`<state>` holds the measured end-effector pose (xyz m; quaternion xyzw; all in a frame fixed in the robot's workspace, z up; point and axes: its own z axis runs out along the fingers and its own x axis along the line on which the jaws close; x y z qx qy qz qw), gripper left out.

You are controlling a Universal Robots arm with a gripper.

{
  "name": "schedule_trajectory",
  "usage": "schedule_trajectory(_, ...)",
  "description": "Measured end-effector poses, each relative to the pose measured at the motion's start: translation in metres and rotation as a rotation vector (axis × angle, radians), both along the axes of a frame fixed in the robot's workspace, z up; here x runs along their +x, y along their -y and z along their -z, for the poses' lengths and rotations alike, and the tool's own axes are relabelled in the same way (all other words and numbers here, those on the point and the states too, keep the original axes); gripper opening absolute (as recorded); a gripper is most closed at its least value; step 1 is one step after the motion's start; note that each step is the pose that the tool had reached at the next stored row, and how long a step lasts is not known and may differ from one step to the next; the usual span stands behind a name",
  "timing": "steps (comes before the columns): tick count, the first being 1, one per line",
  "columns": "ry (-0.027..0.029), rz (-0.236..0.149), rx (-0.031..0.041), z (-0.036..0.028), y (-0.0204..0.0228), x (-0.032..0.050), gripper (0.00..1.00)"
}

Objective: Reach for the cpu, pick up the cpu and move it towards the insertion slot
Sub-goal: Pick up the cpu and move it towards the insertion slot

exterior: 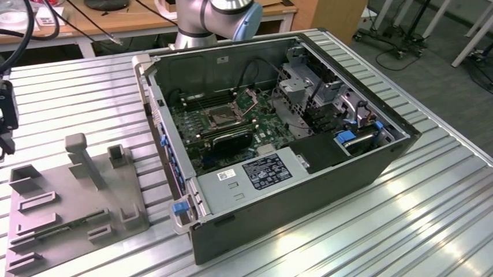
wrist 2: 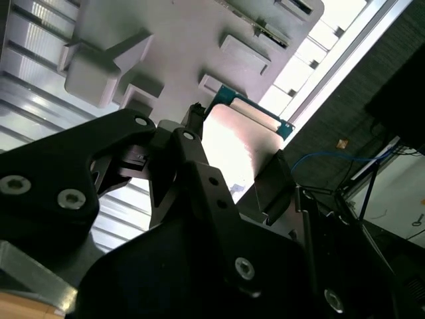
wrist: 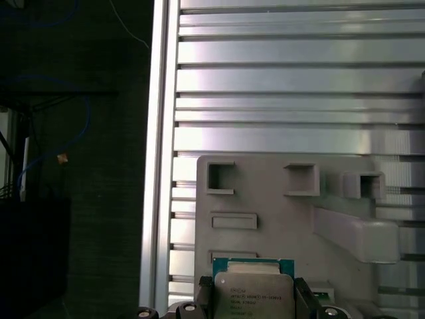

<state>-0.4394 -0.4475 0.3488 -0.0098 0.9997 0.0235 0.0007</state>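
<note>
The cpu (wrist: 254, 296) is a flat square chip with a silvery face and a thin green rim. It sits between the two black fingers of my gripper (wrist: 254, 302), which is shut on it. In the second wrist view the cpu (wrist 2: 239, 139) shows its shiny face, held by the gripper (wrist 2: 236, 156) above the grey fixture block (wrist 2: 186, 40). In the exterior view the gripper (exterior: 4, 138) hangs at the far left edge, above the table and apart from the fixture block (exterior: 62, 202). The insertion slot (exterior: 220, 118) lies on the motherboard inside the open computer case, well off to the exterior view's right.
The open computer case (exterior: 308, 184) stands mid-table with its walls raised around the motherboard. A power supply (exterior: 258, 170) and drive cages (exterior: 308, 92) crowd the inside. The fixture block carries upright posts (exterior: 81, 153). The table's edge (wrist: 159, 166) runs close beside the fixture.
</note>
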Motion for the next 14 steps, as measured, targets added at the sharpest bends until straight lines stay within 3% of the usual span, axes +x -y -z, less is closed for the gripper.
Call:
schedule_trajectory(6, 0.0, 0.0, 0.0, -0.0028, -0.0001, 0.0012, 0.55)
schedule_trajectory(14, 0.0, 0.0, 0.0, -0.0026, -0.0007, 0.0114, 0.55)
